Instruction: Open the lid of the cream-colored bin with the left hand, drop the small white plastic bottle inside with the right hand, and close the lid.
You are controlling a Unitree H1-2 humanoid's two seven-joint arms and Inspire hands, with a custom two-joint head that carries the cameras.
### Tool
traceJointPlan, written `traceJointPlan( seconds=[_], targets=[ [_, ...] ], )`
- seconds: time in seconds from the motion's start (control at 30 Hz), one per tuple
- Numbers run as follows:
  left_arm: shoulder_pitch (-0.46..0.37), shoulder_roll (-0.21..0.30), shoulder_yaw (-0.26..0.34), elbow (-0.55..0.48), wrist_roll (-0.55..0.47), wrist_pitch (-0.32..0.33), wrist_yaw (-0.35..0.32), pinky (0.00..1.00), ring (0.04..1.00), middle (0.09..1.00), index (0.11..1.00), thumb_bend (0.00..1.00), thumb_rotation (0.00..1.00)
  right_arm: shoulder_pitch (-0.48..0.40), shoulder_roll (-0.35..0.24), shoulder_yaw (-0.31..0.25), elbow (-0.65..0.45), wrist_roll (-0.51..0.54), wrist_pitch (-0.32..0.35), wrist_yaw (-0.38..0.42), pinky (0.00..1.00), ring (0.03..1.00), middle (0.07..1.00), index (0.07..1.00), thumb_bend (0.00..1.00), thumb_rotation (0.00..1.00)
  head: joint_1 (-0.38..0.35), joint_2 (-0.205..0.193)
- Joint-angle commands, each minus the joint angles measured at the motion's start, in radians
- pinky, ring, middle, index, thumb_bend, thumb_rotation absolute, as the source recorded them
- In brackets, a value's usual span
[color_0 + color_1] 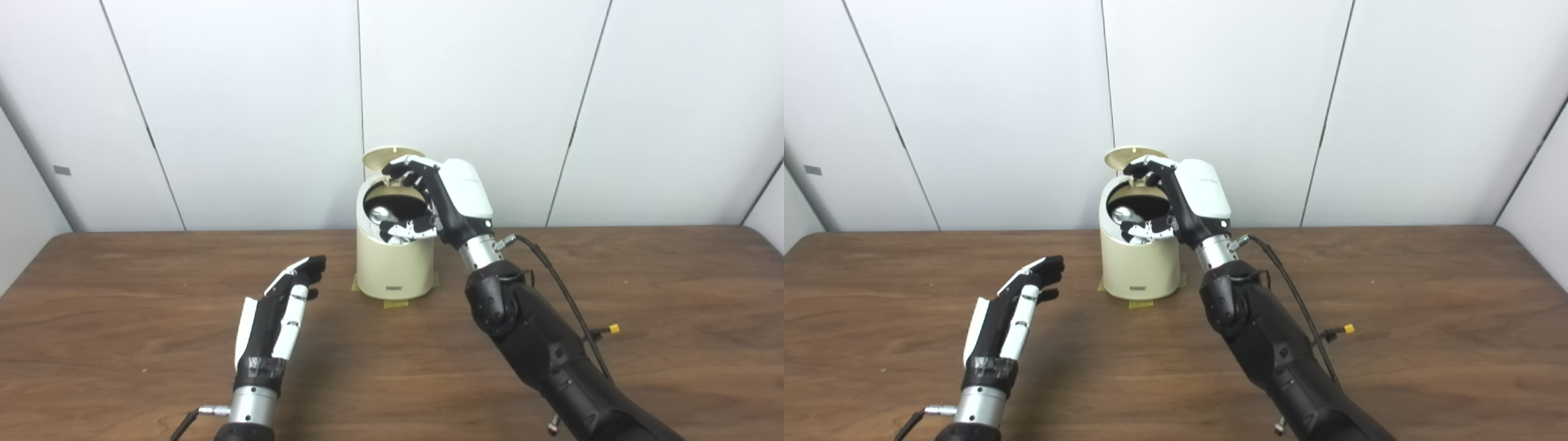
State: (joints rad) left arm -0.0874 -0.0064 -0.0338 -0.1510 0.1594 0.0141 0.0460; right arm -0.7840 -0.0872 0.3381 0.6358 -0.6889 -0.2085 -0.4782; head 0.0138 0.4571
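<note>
Toward the back of the wooden table (122, 294), near its middle, stands the cream-colored bin (395, 269), upright, with yellowish tape strips (395, 302) showing under its base. Its round lid (392, 156) is tipped up at the rear, so the dark mouth of the bin lies open. Inside that mouth a pale, shiny rounded shape (381, 214) can be seen low against the left wall; whether it is the small white plastic bottle cannot be told from either view. Directly over the opening is the right hand (432, 199), its white back turned to the right and its fingers (401, 168) curled over the far rim, close under the raised lid, while its thumb reaches across the near rim. Its fingers are spread loosely around the opening, and no object is visibly held in them. The right arm (545, 349), black, slopes down from the bin to the lower right, with a black cable (563, 288) looping beside it. Well to the left and nearer the camera, the left hand (285, 306) hovers well above the table, apart from the bin, fingers stretched forward together and holding nothing. Behind everything runs a wall of white panels (245, 110).
</note>
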Motion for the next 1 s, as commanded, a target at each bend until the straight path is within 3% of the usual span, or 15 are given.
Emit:
traceJointPlan(
  seconds=[0.0, 0.27, 0.5, 0.57, 0.6, 0.63, 0.7, 0.73, 0.8, 0.87, 0.97],
  targets=[
    [-0.035, -0.004, -0.004, -0.024, 0.008, -0.024, 0.007, 0.79, 0.827, 0.815, 0.802, 0.27, 0.88, -0.033, -0.003, -0.013, -0.019, 0.006, 0.001, -0.001, 0.51, 0.597, 0.649, 0.660, 1.00, 0.09, 0.000, -0.001],
    [-0.037, -0.005, -0.006, -0.023, 0.018, -0.019, 0.011, 0.79, 0.824, 0.813, 0.800, 0.27, 0.88, -0.034, -0.002, -0.024, -0.007, 0.015, -0.038, -0.029, 0.50, 0.579, 0.634, 0.648, 0.99, 0.10, 0.000, -0.004],
    [-0.036, -0.006, -0.001, -0.022, 0.006, -0.025, 0.008, 0.79, 0.827, 0.814, 0.799, 0.27, 0.87, -0.016, 0.011, -0.058, 0.001, 0.011, -0.164, -0.203, 0.46, 0.460, 0.496, 0.503, 0.87, 0.10, 0.000, -0.002],
    [-0.037, -0.005, 0.001, -0.023, 0.004, -0.024, 0.008, 0.79, 0.824, 0.812, 0.799, 0.27, 0.88, 0.003, 0.020, -0.083, -0.020, 0.046, -0.209, -0.222, 0.37, 0.395, 0.447, 0.467, 0.83, 0.14, 0.000, 0.000],
    [-0.037, -0.004, 0.002, -0.023, 0.004, -0.023, 0.008, 0.79, 0.823, 0.811, 0.798, 0.27, 0.88, 0.017, 0.024, -0.094, -0.036, 0.074, -0.234, -0.226, 0.36, 0.394, 0.442, 0.451, 0.81, 0.16, 0.001, 0.000],
    [-0.037, -0.004, 0.002, -0.024, 0.003, -0.021, 0.007, 0.79, 0.823, 0.811, 0.797, 0.27, 0.88, 0.030, 0.024, -0.095, -0.055, 0.105, -0.250, -0.229, 0.40, 0.459, 0.458, 0.466, 0.67, 0.15, 0.001, 0.001],
    [-0.037, -0.002, 0.002, -0.025, 0.000, -0.023, 0.006, 0.79, 0.823, 0.812, 0.798, 0.28, 0.88, 0.050, 0.014, -0.077, -0.091, 0.164, -0.261, -0.237, 0.38, 0.449, 0.471, 0.479, 0.54, 0.15, 0.001, 0.001],
    [-0.037, 0.000, 0.003, -0.024, -0.001, -0.024, 0.006, 0.79, 0.823, 0.813, 0.798, 0.28, 0.88, 0.064, 0.012, -0.080, -0.118, 0.201, -0.261, -0.223, 0.37, 0.438, 0.472, 0.481, 0.53, 0.15, 0.001, 0.002],
    [-0.036, 0.001, 0.004, -0.027, -0.003, -0.024, 0.005, 0.78, 0.821, 0.814, 0.798, 0.29, 0.87, 0.090, 0.006, -0.089, -0.173, 0.254, -0.261, -0.191, 0.32, 0.387, 0.473, 0.491, 0.52, 0.04, 0.001, 0.001],
    [-0.037, 0.003, 0.004, -0.025, 0.000, -0.027, 0.006, 0.78, 0.820, 0.814, 0.798, 0.29, 0.87, 0.114, 0.002, -0.098, -0.222, 0.302, -0.261, -0.170, 0.32, 0.381, 0.472, 0.493, 0.52, 0.02, 0.002, 0.001],
    [-0.039, 0.005, 0.004, -0.022, 0.008, -0.033, 0.010, 0.78, 0.816, 0.810, 0.796, 0.28, 0.89, 0.177, 0.005, -0.134, -0.321, 0.352, -0.261, -0.125, 0.42, 0.426, 0.480, 0.482, 0.52, 0.01, 0.004, -0.001]
  ],
)
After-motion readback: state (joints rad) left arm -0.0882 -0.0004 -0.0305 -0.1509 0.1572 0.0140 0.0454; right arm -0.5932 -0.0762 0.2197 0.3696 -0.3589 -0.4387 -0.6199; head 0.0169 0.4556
